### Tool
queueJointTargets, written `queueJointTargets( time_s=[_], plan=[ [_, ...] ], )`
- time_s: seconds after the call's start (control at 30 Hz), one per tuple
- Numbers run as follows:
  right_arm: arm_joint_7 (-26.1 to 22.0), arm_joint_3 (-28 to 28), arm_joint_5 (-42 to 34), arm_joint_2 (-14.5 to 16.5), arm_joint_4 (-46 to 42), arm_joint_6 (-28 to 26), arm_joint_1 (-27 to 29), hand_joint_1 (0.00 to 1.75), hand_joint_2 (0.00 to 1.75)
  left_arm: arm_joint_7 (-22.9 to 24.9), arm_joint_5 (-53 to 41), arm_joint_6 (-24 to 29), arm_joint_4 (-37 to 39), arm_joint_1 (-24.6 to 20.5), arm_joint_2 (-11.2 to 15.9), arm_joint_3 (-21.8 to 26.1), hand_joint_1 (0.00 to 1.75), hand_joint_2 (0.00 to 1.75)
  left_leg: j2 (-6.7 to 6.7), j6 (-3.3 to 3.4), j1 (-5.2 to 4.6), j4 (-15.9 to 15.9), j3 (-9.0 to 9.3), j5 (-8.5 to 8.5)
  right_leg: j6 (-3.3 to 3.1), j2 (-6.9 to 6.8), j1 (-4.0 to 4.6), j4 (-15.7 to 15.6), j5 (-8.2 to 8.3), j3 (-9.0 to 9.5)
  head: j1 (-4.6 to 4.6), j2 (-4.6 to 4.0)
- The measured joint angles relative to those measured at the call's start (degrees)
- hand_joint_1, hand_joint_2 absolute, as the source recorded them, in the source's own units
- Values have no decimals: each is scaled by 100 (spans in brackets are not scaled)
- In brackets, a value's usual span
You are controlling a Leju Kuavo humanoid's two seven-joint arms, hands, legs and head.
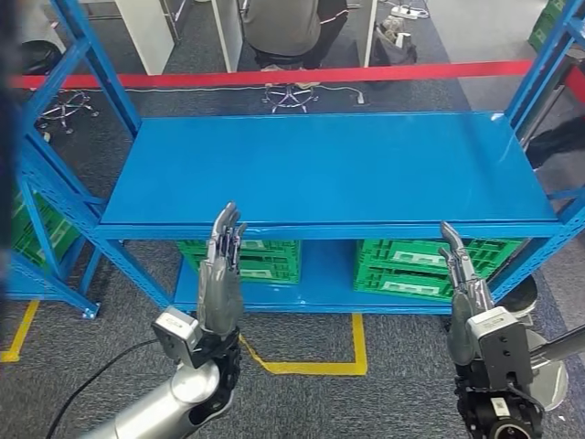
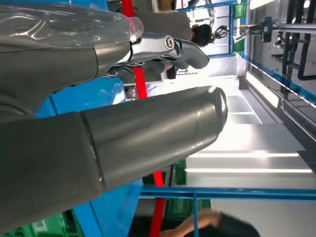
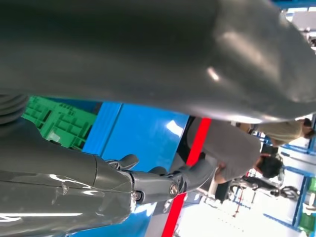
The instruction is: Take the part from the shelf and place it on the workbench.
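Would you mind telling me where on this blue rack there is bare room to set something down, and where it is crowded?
The upper blue shelf is bare from one blue upright to the other, back to the red tape. Both the left hand and right hand hover empty before its front edge. The lower shelf is crowded: two green crates leave only a narrow gap between them.

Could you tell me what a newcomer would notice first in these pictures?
The eye goes first to the wide, bare blue metal shelf board spanning the middle of the head view, with the robot's left hand and right hand raised in front of its near edge, fingers extended and holding nothing. Next come the green plastic crates on the lower shelf level, and the red barrier tape stretched across behind the rack.
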Motion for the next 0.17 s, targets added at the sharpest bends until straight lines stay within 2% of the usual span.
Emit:
queueJointTargets(
  time_s=[0.03, 0.07, 0.13, 0.17],
  plan=[
    [0, -2, 0, 5, 1, 2, -8, 0, 0, -1, -1, 3, -1, 2, 7, 0, 0, 0, 94, -30, -9, 72, -40, -42, -39, -69, -2, -16, 9, 14, -21, 0],
    [0, -4, 0, 9, 1, 2, -15, 0, 0, -2, -2, 5, -1, -1, 14, 0, 0, 0, 251, -58, -17, 257, -132, -144, -72, -143, -7, -35, 16, 27, -47, 0],
    [0, -6, 0, 12, 1, 5, -13, 0, 0, -3, -2, 5, -1, -9, 19, 0, 0, 0, 603, -108, -26, 980, -500, -490, -117, -294, 9, -47, 11, 37, -103, 1],
    [-1, -5, 0, 12, 1, 5, -12, 0, 0, -2, -2, 5, -1, -11, 20, 0, 0, 0, 664, -119, -21, 1210, -619, -594, -124, -330, 16, -47, 9, 36, -110, 1]
  ],
)
